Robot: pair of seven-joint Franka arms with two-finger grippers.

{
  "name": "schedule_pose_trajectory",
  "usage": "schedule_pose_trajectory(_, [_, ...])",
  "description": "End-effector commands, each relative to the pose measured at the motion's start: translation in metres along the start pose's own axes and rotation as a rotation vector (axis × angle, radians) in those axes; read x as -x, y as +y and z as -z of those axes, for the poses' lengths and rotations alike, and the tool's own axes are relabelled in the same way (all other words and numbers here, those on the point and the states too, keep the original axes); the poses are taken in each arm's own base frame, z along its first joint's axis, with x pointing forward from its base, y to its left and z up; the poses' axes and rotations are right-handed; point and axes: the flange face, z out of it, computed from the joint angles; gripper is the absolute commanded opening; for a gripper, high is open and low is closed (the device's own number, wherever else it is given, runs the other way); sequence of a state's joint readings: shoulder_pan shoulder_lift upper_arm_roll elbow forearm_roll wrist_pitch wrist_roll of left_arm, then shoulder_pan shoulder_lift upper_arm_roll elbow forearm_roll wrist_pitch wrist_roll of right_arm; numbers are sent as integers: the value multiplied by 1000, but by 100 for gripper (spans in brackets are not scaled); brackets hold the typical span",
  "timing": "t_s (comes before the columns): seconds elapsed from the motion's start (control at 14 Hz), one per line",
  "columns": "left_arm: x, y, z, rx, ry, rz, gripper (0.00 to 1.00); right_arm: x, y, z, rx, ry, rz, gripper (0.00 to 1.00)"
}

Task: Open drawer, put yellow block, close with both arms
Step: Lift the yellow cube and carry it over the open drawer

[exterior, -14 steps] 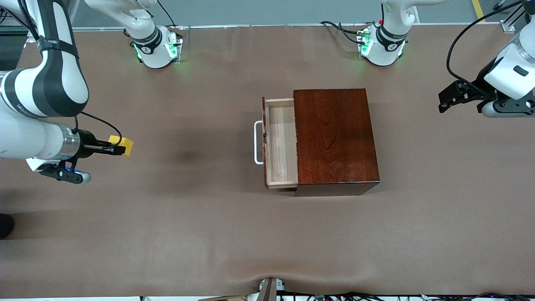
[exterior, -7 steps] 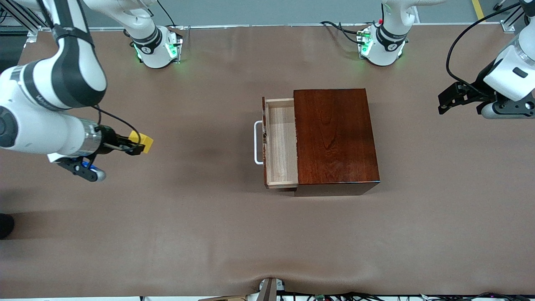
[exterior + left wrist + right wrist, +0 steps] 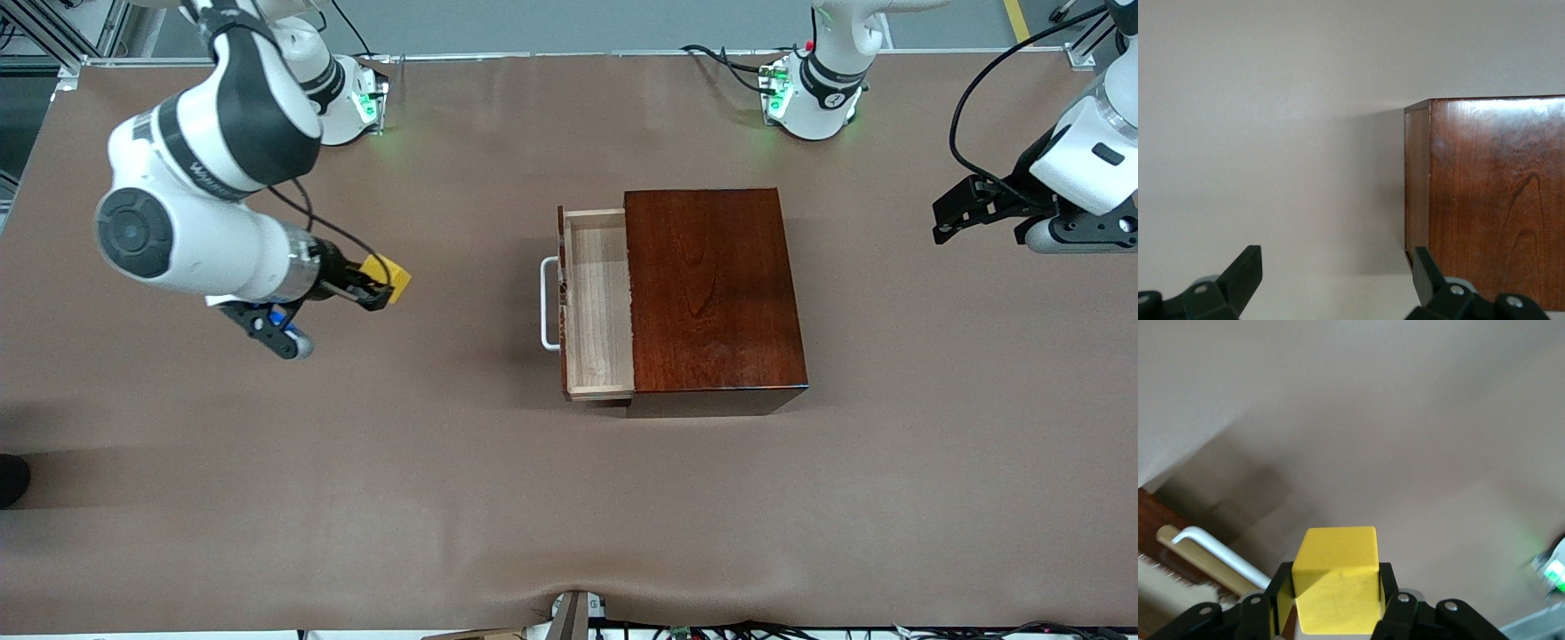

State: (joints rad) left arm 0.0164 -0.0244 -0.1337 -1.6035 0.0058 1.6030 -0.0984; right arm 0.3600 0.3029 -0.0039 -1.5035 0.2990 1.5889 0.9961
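Observation:
The yellow block [image 3: 394,276] hangs over the bare tabletop, with my right gripper [image 3: 382,287] shut on it. It is apart from the drawer, on the side of the white handle [image 3: 548,302]. The right wrist view shows the yellow block [image 3: 1336,577] clamped between both black fingers of the right gripper [image 3: 1335,597], with the handle [image 3: 1218,553] ahead. The drawer [image 3: 597,302] stands pulled out of the dark reddish-brown box [image 3: 711,289], its pale-wood tray empty. My left gripper [image 3: 953,213] waits open over the table at the left arm's end, facing the box [image 3: 1491,200].
The two green-lit arm bases [image 3: 351,102] [image 3: 805,98] stand along the table's edge farthest from the front camera. Brown tabletop [image 3: 498,498] surrounds the box. Cables [image 3: 711,629] lie along the edge nearest the front camera.
My right arm has swung the yellow block from the right arm's end of the table toward the drawer's handle. The left arm and the drawer have not moved.

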Motion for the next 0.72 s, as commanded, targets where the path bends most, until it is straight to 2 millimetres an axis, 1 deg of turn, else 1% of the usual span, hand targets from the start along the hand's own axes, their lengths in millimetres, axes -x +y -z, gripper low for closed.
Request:
schedule_pose_trajectory(0.0, [-2, -2, 5, 13, 10, 4, 100, 38, -33, -6, -61, 2, -129, 0])
schedule_pose_trajectory(0.07, [-2, -1, 5, 13, 10, 2, 100, 50, -43, -10, -82, 14, -179, 0])
schedule_pose_trajectory(0.21, [-3, -1, 5, 15, 19, 4, 100, 79, -66, -27, -107, 27, -263, 0])
schedule_pose_trajectory(0.36, [-3, -1, 5, 15, 19, 4, 100, 91, -81, -41, -132, 31, -345, 0])
schedule_pose_trajectory(0.43, [-3, -2, 5, 15, 19, 6, 100, 102, -90, -51, -135, 36, -369, 0])
schedule_pose_trajectory(0.64, [-2, -4, 7, 17, 22, 7, 100, 123, -114, -73, -182, 38, -472, 0])
